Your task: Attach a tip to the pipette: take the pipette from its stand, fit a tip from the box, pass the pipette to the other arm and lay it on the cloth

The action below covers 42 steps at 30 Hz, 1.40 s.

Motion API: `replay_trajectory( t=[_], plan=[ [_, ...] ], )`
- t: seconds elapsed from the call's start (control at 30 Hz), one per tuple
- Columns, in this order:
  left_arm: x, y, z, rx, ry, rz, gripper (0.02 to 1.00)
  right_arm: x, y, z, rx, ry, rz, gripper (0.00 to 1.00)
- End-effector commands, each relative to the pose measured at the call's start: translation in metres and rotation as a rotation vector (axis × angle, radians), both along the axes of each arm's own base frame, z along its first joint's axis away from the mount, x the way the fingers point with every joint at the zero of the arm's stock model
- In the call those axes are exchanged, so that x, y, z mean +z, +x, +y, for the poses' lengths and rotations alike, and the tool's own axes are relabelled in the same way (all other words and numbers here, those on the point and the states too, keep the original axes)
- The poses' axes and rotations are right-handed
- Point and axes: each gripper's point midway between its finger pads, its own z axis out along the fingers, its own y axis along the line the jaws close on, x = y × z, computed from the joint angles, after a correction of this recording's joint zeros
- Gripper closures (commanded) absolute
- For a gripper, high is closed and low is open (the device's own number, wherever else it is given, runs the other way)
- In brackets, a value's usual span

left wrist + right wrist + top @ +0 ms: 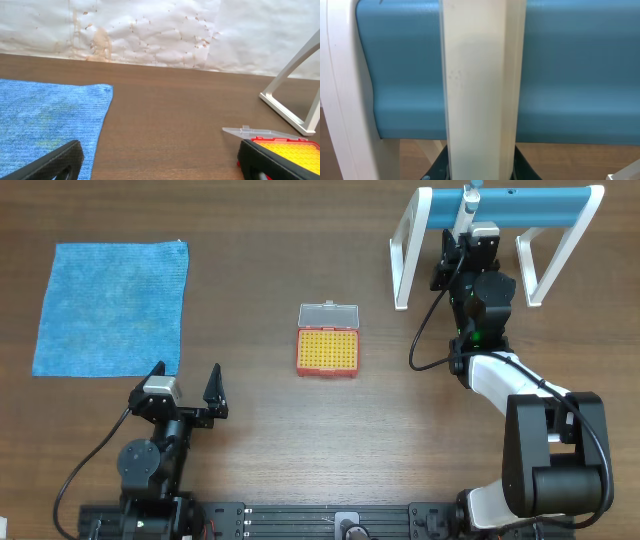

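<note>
The pipette (480, 90) hangs on its stand (570, 75), the right gripper (480, 170) closed against its sides, while the left gripper (186, 380) sits spread wide, holding nothing.

top camera: fixed overhead, looks straight down from far; i get the whole table (400, 440), tip box (327, 340) near mid-frame. left wrist camera: low over the wood, on the arm-base side of the tip box, facing the back wall (160, 30). both share the tip box, the cloth (110, 308) edge and a foot of the stand (540, 205). right wrist camera: beyond the tip box, tight against the stand's blue bar and the pipette (480, 90).
</note>
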Motion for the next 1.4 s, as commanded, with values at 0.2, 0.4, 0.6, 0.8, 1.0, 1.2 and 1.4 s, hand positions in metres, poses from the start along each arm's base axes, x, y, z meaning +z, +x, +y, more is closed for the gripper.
replay_trajectory(
  t=[0.2,0.4,0.6,0.8,1.0,1.2,1.4],
  plan=[
    [-0.002,0.000,0.001,0.007,-0.011,0.008,0.023,0.012,-0.004,0.002,0.006,0.000,-0.008,0.919],
    [-0.002,0.000,0.001,0.007,-0.011,0.008,0.023,0.011,-0.007,0.004,0.010,0.000,-0.005,0.921],
    [-0.002,0.000,0.001,0.007,-0.011,0.008,0.023,0.012,-0.023,0.004,0.010,0.000,0.017,0.921],
    [-0.002,0.000,0.001,0.007,-0.011,0.008,0.023,0.022,-0.035,0.003,0.009,-0.001,0.038,0.921],
    [-0.002,0.000,0.001,0.007,-0.011,0.008,0.023,0.021,-0.035,0.003,0.008,-0.001,0.047,0.921],
    [-0.002,0.000,0.001,0.007,-0.011,0.008,0.023,0.040,-0.050,0.019,0.047,-0.002,0.039,0.921],
    [-0.002,0.000,0.001,0.007,-0.011,0.008,0.023,0.065,-0.089,0.067,0.171,0.006,-0.062,0.921]
  ],
)
